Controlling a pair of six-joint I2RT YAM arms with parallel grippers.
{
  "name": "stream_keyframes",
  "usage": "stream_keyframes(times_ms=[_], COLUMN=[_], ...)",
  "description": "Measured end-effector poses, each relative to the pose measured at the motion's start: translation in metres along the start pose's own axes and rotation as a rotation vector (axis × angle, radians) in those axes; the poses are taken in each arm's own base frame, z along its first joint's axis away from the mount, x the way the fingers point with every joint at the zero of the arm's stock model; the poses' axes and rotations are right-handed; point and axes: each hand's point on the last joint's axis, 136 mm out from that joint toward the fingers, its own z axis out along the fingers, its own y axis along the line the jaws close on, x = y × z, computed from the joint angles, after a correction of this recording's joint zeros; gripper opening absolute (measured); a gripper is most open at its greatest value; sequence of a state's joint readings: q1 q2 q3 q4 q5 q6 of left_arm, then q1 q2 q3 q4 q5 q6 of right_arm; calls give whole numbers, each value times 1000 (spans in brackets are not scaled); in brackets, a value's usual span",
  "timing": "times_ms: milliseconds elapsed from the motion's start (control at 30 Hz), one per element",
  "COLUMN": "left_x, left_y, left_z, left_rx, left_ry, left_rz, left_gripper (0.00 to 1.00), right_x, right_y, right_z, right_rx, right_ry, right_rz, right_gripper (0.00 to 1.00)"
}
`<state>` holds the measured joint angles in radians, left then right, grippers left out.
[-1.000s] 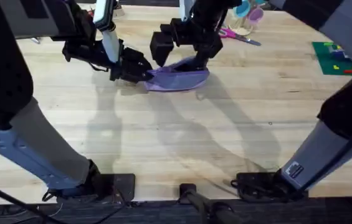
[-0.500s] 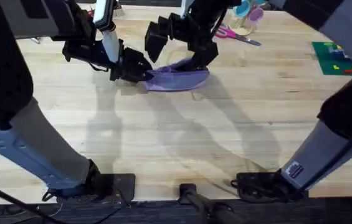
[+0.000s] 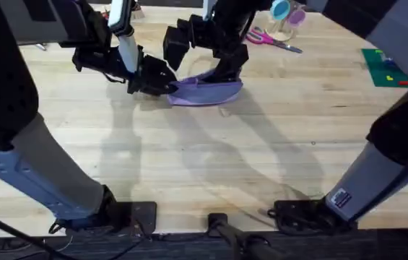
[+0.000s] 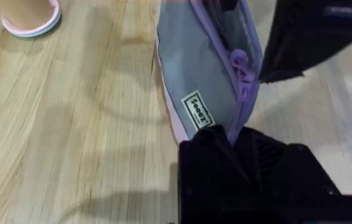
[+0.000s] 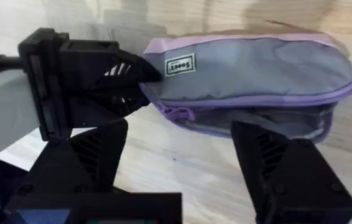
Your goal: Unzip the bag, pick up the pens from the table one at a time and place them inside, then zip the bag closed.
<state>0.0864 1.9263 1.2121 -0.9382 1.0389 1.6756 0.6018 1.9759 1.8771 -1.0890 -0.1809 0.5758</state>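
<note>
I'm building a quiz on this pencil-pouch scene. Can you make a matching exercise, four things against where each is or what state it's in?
Things:
1. left hand
2. right hand
3. bag
4. scissors

Places or states:
A. lying on the table, one end pinched
B. at the far edge, beside a pink and blue holder
C. shut on the bag's end nearest its white label
D. open, fingers spread over the bag's zipper side

Pairs: 1-C, 2-D, 3-A, 4-B
</note>
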Motion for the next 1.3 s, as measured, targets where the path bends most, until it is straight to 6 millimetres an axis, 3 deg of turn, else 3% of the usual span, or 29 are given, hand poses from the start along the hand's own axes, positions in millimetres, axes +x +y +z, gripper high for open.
stream_keyframes(times_ms=[367,733,1300], left_x=[0,0,0], left_y=[0,0,0], left_z=[0,0,0], left_rx=[0,0,0], left_ry=[0,0,0], left_rz=[0,0,0], left_gripper=[42,42,42], right_x=[-9,10,6], right_y=[11,0,8], right_z=[2,24,39], right_rx=[-51,-19,-28], right_ry=[-32,82,50], right_rz=[-13,15,10], right_gripper=[996,996,996])
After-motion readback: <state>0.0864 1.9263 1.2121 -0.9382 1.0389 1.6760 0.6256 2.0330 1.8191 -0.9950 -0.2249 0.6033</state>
